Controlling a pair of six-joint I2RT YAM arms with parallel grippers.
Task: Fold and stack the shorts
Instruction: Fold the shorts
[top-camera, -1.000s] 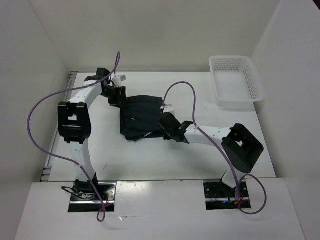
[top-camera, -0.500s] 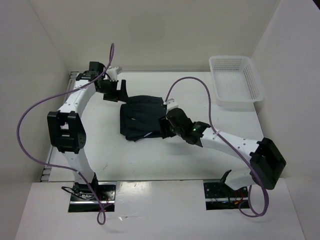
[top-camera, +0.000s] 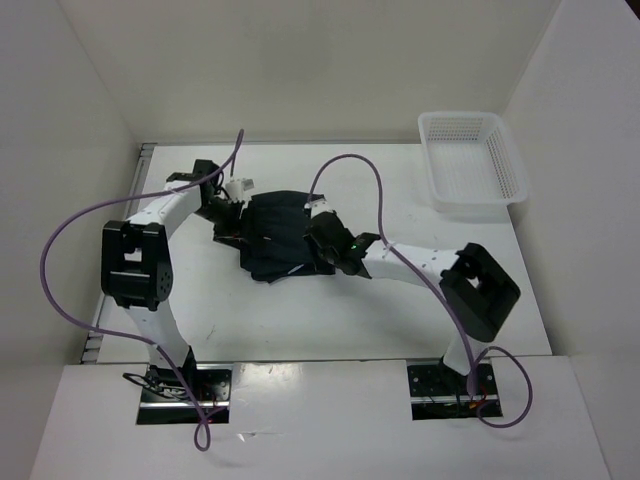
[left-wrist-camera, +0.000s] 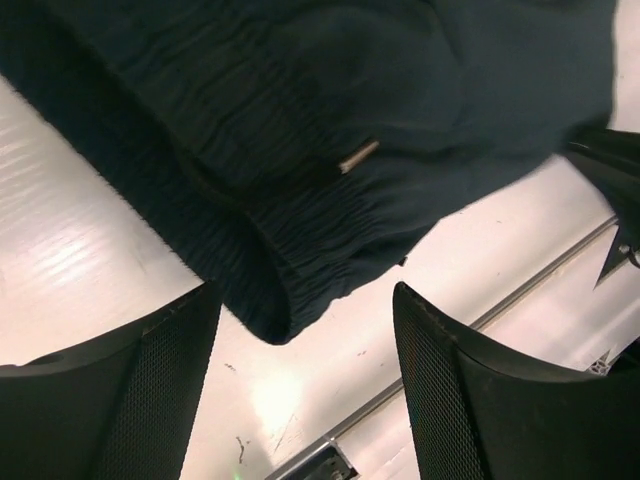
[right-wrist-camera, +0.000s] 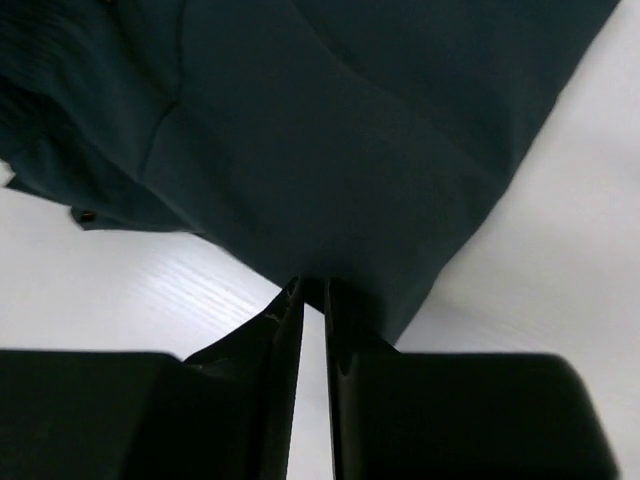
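Two arms reach from the near edge toward one dark bundle mid-table. Nearest us, bare table (top-camera: 330, 320) lies at 6 o'clock of the shorts (top-camera: 280, 240), leaving open room for a pull or another fold. The right gripper (right-wrist-camera: 312, 300) sits at their 3 o'clock edge. Its fingers are almost together with only a thin slit between them, tips at the hem; whether cloth is nipped there we cannot tell. The left gripper (left-wrist-camera: 305, 300) stands at 9 o'clock with its jaws wide apart, the gathered waistband just ahead and not gripped. We judge the shorts folded at least once but ragged toward 7 o'clock, so squaring and stacking remain. Farther off, the side wall (top-camera: 90, 150) crowds the left arm, and the basket (top-camera: 472, 165) sits at 2 o'clock, well apart.
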